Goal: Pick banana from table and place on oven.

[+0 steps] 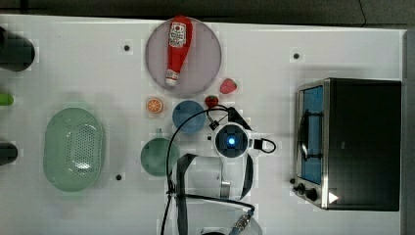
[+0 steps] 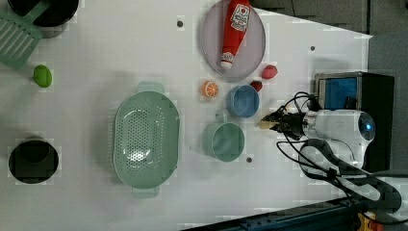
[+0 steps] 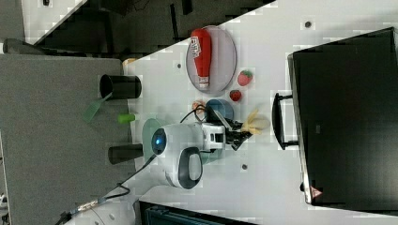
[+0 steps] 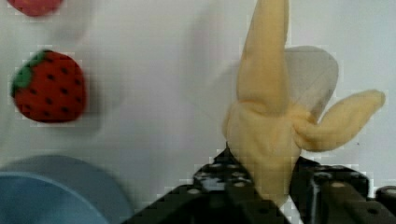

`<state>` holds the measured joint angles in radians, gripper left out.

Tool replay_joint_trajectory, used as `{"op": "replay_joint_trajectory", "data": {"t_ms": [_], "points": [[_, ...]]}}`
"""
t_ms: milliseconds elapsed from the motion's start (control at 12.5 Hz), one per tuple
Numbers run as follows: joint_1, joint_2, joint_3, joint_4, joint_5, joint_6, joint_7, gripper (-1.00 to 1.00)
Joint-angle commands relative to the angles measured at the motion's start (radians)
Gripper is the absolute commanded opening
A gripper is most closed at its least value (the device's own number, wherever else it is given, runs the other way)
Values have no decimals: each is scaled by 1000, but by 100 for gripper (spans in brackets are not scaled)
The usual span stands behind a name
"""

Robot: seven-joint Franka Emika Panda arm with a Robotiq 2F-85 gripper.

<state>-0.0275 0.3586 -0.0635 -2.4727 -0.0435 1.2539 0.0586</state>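
Yellow plush banana (image 4: 273,126) sat between the tool's (image 4: 275,186) black fingers (image 4: 233,186), which had narrowed around its lower end; whether they truly pinched it could not be told. The banana lay on the white worktop (image 1: 73,63), with a strawberry (image 4: 49,86) and a blue bowl (image 4: 46,196) near the tool and the oven (image 1: 364,142) well apart.

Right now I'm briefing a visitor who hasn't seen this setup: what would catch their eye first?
The ketchup bottle lying on a round plate at the table's far edge in the top view. Then the black-topped oven at the top view's right, and the pincer closed on a peeled plush banana.
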Motion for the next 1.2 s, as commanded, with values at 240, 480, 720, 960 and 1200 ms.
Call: {"op": "replay_joint_trajectory", "data": {"t_ms": [240,480,720,960,1200], "points": [[15,-162,26,10,1,-67,-8,-47],[16,-382,31,56,1,-369,-8,-47],[22,-569,36,200,2,-729,-8,-47],[22,-642,42,380,2,-1015,-8,-47],[8,-606,17,503,-1,-1089,-10,-47]]}}
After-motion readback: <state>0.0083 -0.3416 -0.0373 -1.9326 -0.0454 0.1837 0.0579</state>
